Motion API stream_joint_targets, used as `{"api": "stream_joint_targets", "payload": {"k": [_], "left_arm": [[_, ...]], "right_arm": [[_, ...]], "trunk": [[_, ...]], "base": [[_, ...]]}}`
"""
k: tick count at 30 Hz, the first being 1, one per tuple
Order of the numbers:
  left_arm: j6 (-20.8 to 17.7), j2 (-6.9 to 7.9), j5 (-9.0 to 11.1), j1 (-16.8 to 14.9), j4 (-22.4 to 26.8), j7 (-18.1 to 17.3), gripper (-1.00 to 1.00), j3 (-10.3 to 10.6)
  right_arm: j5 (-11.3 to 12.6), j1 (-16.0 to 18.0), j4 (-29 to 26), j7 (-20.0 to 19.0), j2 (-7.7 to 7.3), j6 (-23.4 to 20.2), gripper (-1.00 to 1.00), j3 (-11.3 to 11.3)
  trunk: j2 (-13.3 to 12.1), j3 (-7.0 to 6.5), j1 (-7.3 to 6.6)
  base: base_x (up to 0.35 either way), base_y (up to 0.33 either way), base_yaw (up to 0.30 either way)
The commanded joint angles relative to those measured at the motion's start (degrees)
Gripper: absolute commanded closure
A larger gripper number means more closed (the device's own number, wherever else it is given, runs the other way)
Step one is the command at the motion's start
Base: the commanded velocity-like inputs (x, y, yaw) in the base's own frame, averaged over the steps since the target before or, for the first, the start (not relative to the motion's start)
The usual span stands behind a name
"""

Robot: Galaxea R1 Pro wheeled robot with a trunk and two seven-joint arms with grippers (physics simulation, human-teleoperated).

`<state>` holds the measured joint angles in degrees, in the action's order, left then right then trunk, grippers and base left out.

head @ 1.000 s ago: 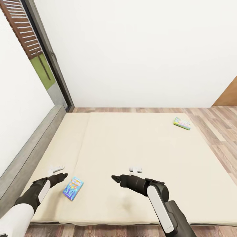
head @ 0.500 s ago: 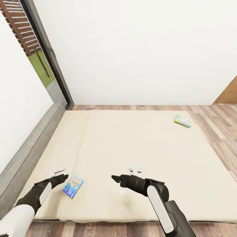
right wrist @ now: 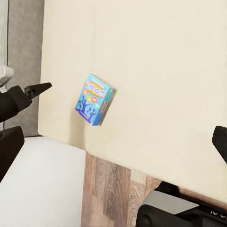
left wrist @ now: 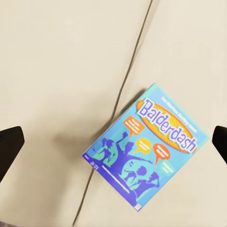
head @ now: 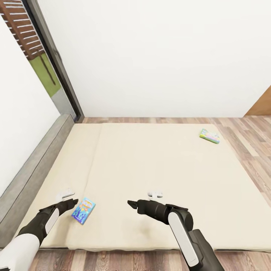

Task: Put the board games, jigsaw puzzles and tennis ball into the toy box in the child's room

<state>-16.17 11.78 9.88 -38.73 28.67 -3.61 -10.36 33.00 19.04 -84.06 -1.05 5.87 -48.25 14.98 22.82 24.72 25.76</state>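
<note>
Our left gripper (head: 71, 202) hovered low over the near-left part of the bed (head: 158, 165), its dark fingertips (left wrist: 9, 144) spread wide apart at the two edges of the left wrist view, with nothing between them but mattress and box. The blue board game (head: 83, 210) lay flat on the mattress just beside that gripper, toward the middle of the bed, not touched by either finger; in the left wrist view (left wrist: 146, 146) its lid read "Balderdash" and one corner sat against a seam in the mattress. Our right gripper (head: 131, 204) was held out over the near middle of the bed, well apart from the blue box, and its fingers (right wrist: 9, 149) likewise stood wide open and empty; from its camera we saw the blue box (right wrist: 94, 99) near the mattress edge, with the left gripper (right wrist: 40, 87) close by it. The pastel board game (head: 209, 136) rested near the far right corner of the bed, well away from both arms. A grey headboard (head: 34, 169) ran along the bed's left side below a dark-framed window (head: 45, 64), and wood-plank floor (head: 248, 143) showed to the right and beyond the bed.
</note>
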Motion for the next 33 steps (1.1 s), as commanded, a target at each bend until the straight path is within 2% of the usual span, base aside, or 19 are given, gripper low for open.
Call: {"api": "stream_joint_targets", "payload": {"k": [1,33], "left_arm": [[-0.4,-0.02,0.31,-0.01,0.11,-0.25,-1.0,-0.28],[-0.28,-0.35,0.24,-0.01,0.25,-0.34,-1.0,-0.19]], "right_arm": [[-0.11,0.03,-0.05,-0.14,0.02,-0.27,-1.0,-0.04],[-0.13,0.03,-0.05,-0.18,-0.07,-0.2,-1.0,-0.13]], "trunk": [[0.1,0.18,0.03],[0.1,3.2,0.03]], "base": [[0.0,0.0,0.0],[0.0,0.0,0.0]]}}
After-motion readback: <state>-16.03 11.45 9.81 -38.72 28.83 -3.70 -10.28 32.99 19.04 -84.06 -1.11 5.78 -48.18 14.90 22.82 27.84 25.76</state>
